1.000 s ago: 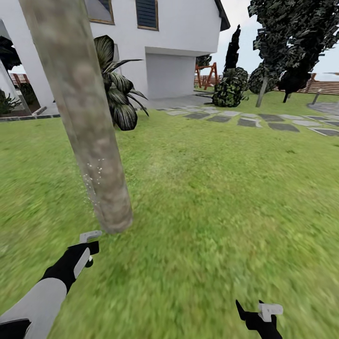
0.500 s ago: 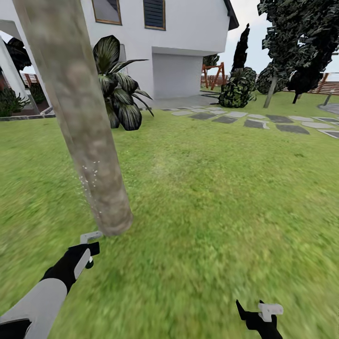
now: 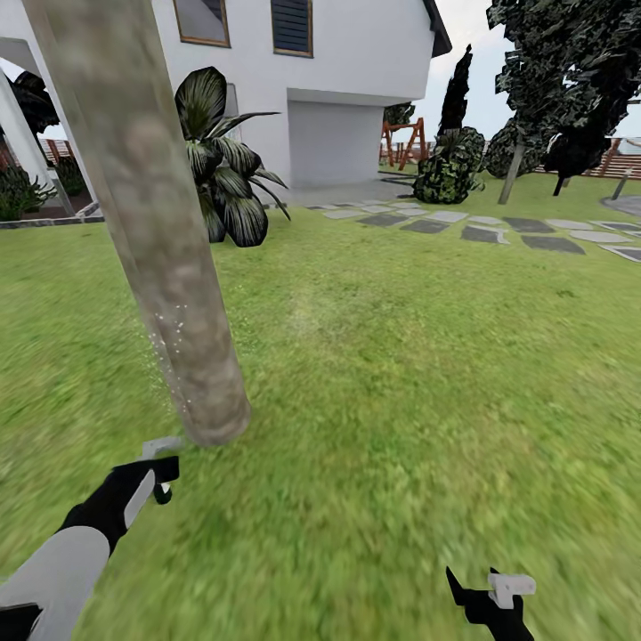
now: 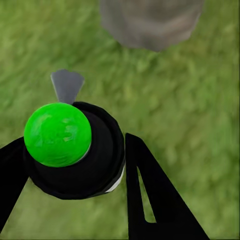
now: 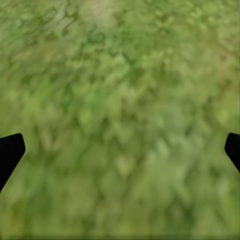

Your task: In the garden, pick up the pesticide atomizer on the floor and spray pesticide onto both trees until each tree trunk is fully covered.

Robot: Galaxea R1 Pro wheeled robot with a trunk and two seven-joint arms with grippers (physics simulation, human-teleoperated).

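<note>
One trunk (image 3: 151,223) in range, rising from the lawn (image 3: 401,374) just ahead of my left tool (image 4: 75,165), clamped on the atomizer (image 4: 70,150). Few pesticide specks (image 3: 174,338) low down. I'd aim higher, sweep slowly. Right tool (image 5: 120,150) apart, holding nothing.

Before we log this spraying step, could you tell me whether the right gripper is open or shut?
Open: the right gripper has its two black fingertips at opposite edges of the right wrist view, with bare grass between them.

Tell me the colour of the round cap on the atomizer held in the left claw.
Bright green cap on a black atomizer body, clearest in the left wrist view.
</note>
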